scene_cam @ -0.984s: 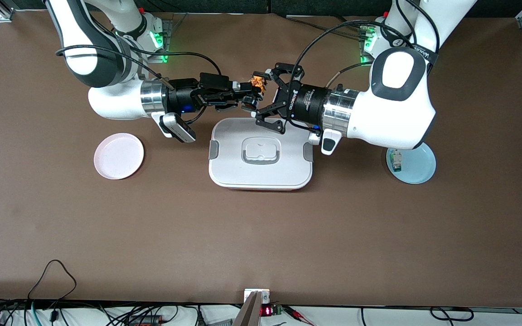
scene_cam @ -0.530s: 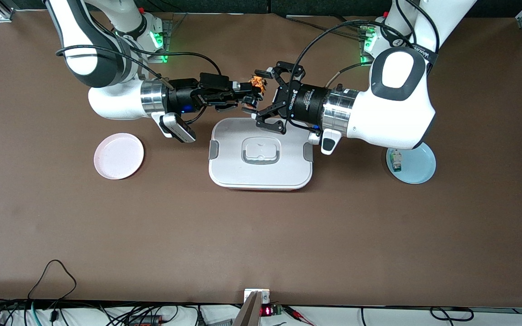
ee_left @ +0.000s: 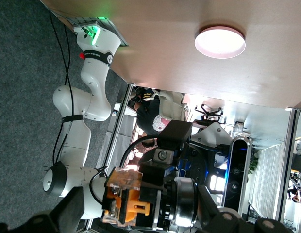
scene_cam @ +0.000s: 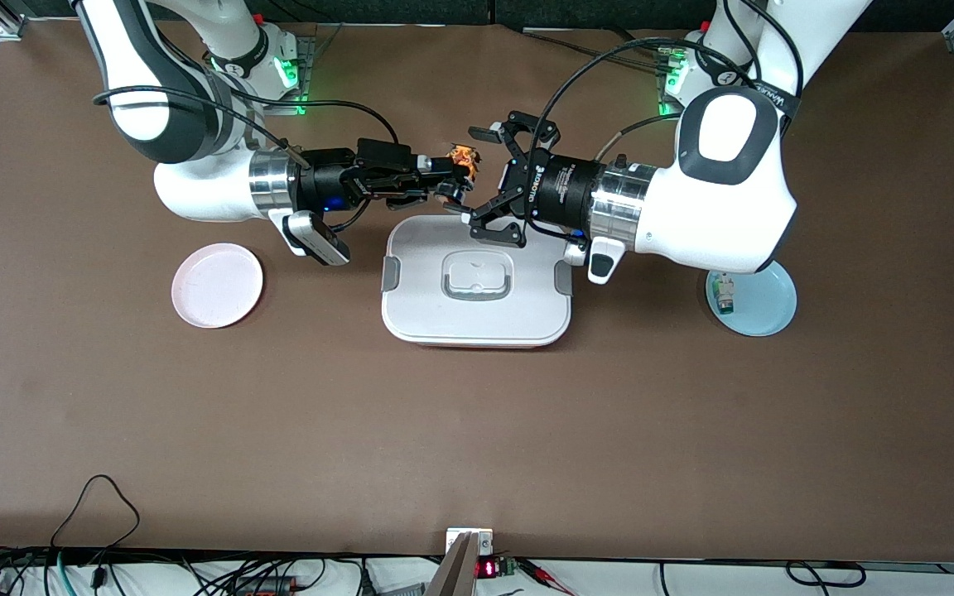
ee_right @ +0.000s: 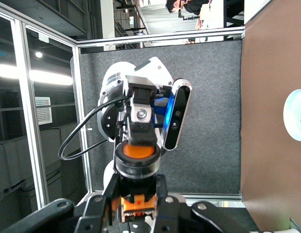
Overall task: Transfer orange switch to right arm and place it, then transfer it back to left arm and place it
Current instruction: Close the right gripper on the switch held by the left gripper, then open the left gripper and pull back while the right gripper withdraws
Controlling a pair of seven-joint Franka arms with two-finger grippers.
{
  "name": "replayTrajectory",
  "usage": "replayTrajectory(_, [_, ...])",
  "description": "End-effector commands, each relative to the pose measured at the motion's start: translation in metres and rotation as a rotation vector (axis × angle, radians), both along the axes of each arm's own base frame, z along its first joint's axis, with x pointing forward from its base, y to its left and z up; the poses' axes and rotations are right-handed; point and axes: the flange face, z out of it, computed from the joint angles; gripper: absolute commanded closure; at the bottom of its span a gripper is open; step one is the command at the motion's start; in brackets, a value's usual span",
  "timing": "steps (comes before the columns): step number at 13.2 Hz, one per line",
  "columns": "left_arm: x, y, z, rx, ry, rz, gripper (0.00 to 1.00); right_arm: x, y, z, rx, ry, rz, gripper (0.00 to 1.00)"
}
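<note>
Right hand (scene_cam: 454, 176) is pinching the orange switch (scene_cam: 462, 156) over the box (scene_cam: 477, 280) edge; left hand (scene_cam: 489, 180) is gaping just beside it.

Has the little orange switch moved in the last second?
Yes. The orange switch, pinched in the right tool, has drifted slightly toward the right arm's end, judged against the box.

Two arms (scene_cam: 195, 178) (scene_cam: 692, 207), two plates (scene_cam: 217, 285) (scene_cam: 767, 310), one box (scene_cam: 477, 323), one orange switch (scene_cam: 462, 156)
</note>
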Motion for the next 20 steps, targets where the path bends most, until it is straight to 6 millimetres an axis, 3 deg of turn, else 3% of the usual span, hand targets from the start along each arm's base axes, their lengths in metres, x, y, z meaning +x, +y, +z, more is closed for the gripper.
replayTrajectory(1, [0.002,0.0,0.006,-0.012,0.025,0.004,0.0,0.003,-0.018,0.009,-0.02,-0.041,-0.012,0.74])
replayTrajectory(8, [0.007,0.008,0.008,-0.013,0.028,0.019,0.0,0.005,-0.028,0.002,-0.09,-0.073,0.027,0.74])
replayTrajectory(10, [0.027,0.042,0.028,-0.024,-0.012,0.06,0.0,0.006,-0.033,0.002,-0.1,-0.079,0.032,0.74])
replayTrajectory(12, [0.029,0.063,0.046,0.011,-0.082,0.015,0.0,0.007,-0.036,0.001,-0.113,-0.086,0.035,0.74])
replayTrajectory(16, [0.017,0.067,0.077,0.18,-0.332,-0.061,0.0,0.017,-0.069,-0.004,-0.237,-0.148,0.106,0.74])
replayTrajectory(20, [-0.002,0.063,0.087,0.298,-0.686,-0.257,0.0,0.04,-0.118,-0.017,-0.485,-0.239,0.191,0.74])
